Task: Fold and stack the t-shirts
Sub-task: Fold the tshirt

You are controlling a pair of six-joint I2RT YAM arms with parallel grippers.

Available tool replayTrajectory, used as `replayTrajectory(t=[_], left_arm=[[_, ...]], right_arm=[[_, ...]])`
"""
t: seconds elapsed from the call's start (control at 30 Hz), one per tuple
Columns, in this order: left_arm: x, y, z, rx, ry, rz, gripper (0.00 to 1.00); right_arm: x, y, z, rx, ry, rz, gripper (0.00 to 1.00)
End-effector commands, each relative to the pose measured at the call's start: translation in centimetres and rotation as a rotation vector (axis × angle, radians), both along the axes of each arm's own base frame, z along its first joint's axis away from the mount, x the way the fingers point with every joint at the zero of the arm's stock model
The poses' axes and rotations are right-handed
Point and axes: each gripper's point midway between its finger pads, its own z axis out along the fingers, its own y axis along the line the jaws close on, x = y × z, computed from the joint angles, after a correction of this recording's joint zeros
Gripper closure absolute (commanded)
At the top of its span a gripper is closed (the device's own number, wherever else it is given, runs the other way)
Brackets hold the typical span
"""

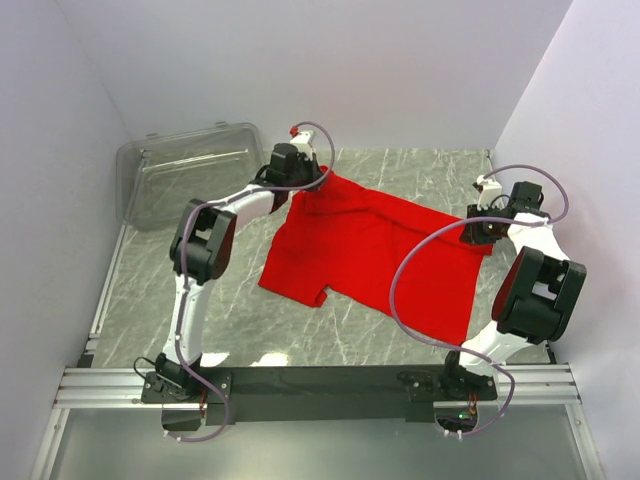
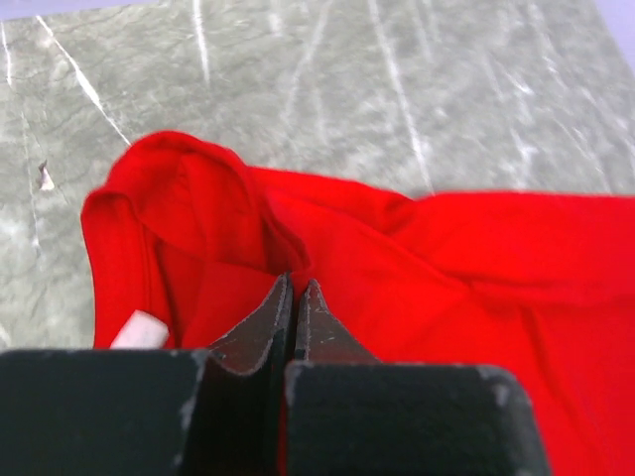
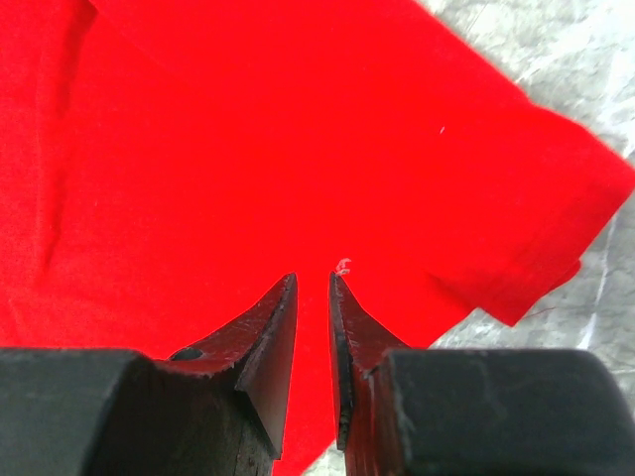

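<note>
So the plain bright red short-sleeved t-shirt (image 1: 375,255) lies spread just right of the clear plastic bin (image 1: 185,170), left gripper (image 2: 296,288) clamped on its collar edge nearest the bin, right gripper (image 3: 314,283) with jaws slightly apart over the side farthest from it, I'd guess to stretch it flat for folding.

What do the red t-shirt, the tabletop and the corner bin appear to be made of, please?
The t-shirt looks like soft matte cloth: it creases and folds. The tabletop seems to be grey marble-patterned stone or laminate, with white veins. The bin looks like clear rigid plastic: see-through, with glare.
</note>
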Motion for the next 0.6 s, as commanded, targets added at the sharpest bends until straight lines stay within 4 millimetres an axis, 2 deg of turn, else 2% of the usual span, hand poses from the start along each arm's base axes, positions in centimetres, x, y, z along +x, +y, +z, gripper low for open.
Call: replayTrajectory(t=[0.0,0.1,0.13,0.2,0.37,0.57], left_arm=[[-1.5,-0.7,7.5,-0.055,-0.208,-0.091,0.99],[-3.3,-0.6,8.1,-0.064,-0.221,-0.142,0.98],[-4.0,-0.7,7.2,-0.058,-0.205,-0.157,0.97],[-5.2,-0.9,7.6,-0.072,-0.202,-0.202,0.97],[-8.6,-1.6,5.9,-0.081,-0.105,-0.33,0.96],[-13.2,-2.2,2.7,-0.05,0.048,-0.465,0.96]], right_arm=[[0.2,-0.2,1.8,-0.02,-0.065,0.009,0.73],[0.1,-0.2,1.7,-0.022,-0.065,0.01,0.73],[0.0,-0.2,1.8,-0.024,-0.065,0.012,0.73],[0.0,-0.2,1.8,-0.026,-0.065,0.012,0.73],[-0.1,-0.3,2.1,-0.033,-0.075,0.013,0.73],[-0.3,-0.3,2.2,-0.03,-0.08,0.009,0.73]])
